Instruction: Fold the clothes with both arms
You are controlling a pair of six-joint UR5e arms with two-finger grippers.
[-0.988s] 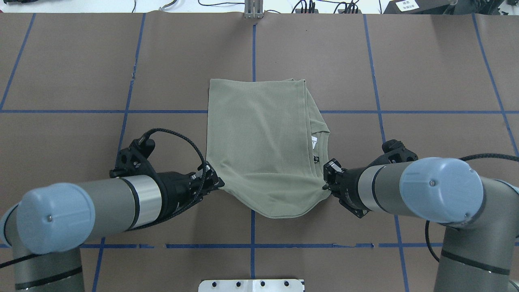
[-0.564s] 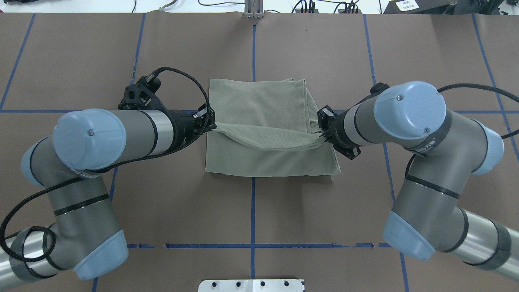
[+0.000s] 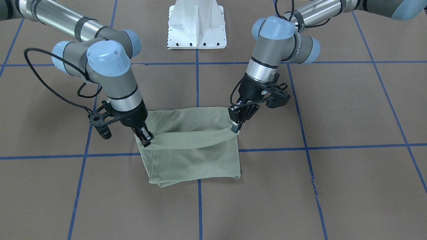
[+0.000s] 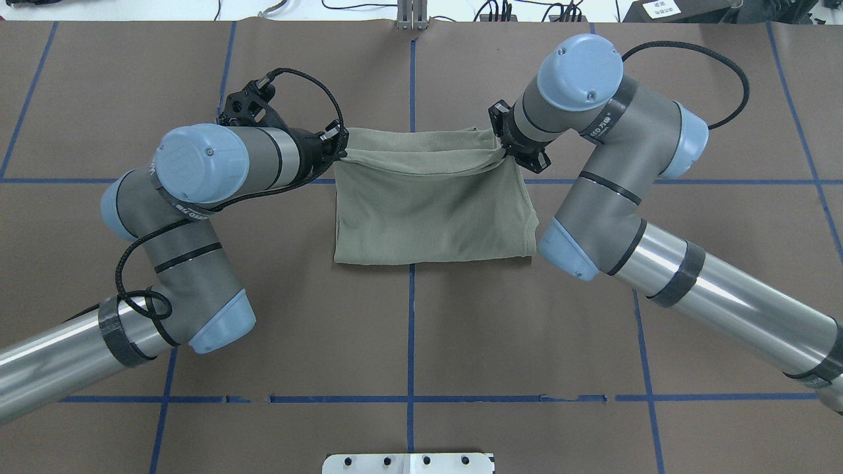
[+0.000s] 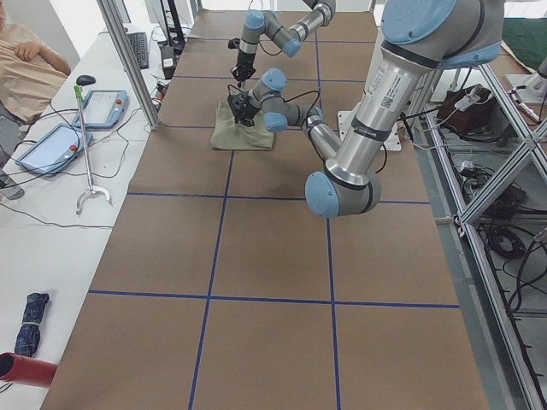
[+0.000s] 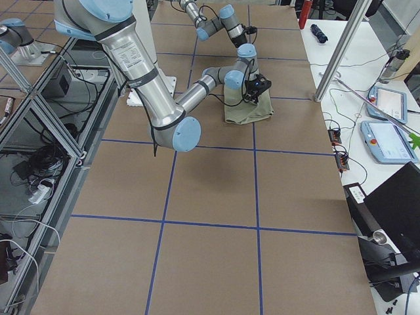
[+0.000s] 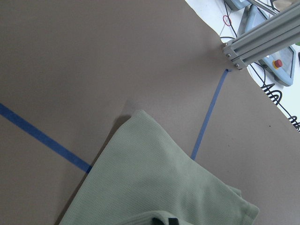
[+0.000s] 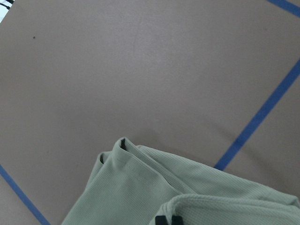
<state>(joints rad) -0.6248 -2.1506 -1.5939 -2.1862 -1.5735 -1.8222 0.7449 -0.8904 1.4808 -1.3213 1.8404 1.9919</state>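
Note:
The pale sage-green shirt (image 4: 428, 210) lies folded in the middle of the brown table, and also shows in the front-facing view (image 3: 196, 160). My left gripper (image 4: 342, 153) is shut on the left end of a raised fold of the shirt. My right gripper (image 4: 504, 153) is shut on the right end. The fold hangs stretched between them, short of the shirt's far edge. In the front-facing view the left gripper (image 3: 235, 128) is on the right and the right gripper (image 3: 145, 138) on the left. The left wrist view shows the shirt (image 7: 154, 187), and so does the right wrist view (image 8: 197, 201). The collar and tag are hidden.
The white pedestal base (image 3: 196, 30) stands at the robot's side of the table. Blue tape lines (image 4: 411, 329) cross the brown cover. An aluminium post (image 4: 411, 16) and cables lie at the far edge. An operator (image 5: 26, 60) and teach pendants (image 5: 102, 107) are beside the table.
Both grippers have carried the shirt's near edge away from the robot, up and over towards its far edge. The shirt now covers about half the depth it did.

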